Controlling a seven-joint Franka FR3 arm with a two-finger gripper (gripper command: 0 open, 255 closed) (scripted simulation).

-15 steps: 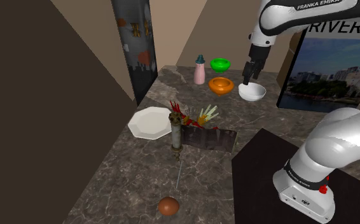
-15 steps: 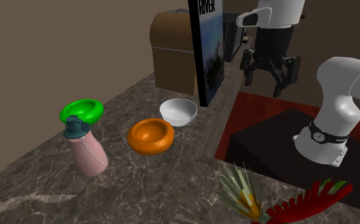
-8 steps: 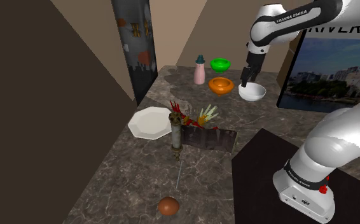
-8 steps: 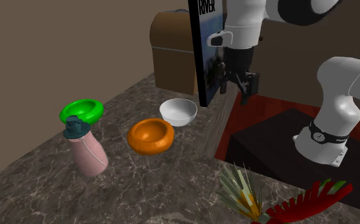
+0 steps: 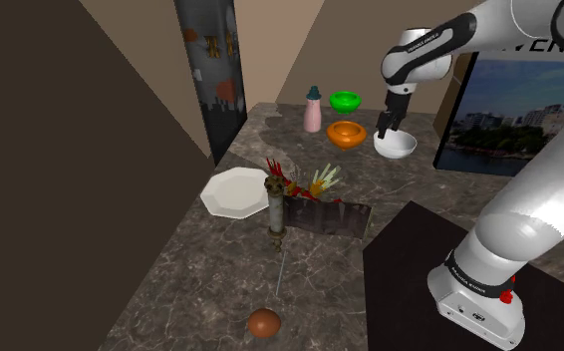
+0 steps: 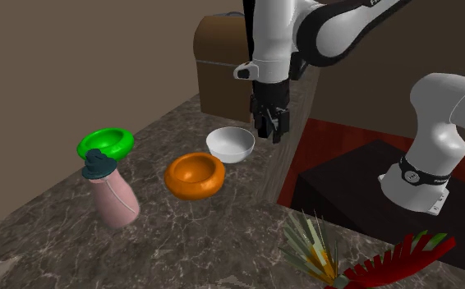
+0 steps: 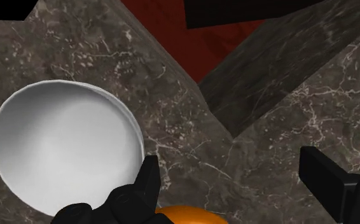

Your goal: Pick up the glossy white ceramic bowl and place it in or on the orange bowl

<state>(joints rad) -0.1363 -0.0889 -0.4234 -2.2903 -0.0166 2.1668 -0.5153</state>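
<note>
While tool (image 6: 270, 126) gapes, white bowl (image 7: 64, 153) upright; smooth.

The orange bowl (image 7: 194, 216) is cut off by the wrist view's edge and partly covered, seemingly by a finger of the end effector (image 7: 229, 159).

The shoulder view sits high beside the stand (image 5: 400, 269), looking down the desk (image 5: 220, 279) toward its far end. The second exterior view stands low and close there, facing back at the stand. The wrist view looks down, seemingly almost straight, from near. All share the white bowl (image 5: 397, 146) and orange bowl (image 5: 347, 134).
</note>
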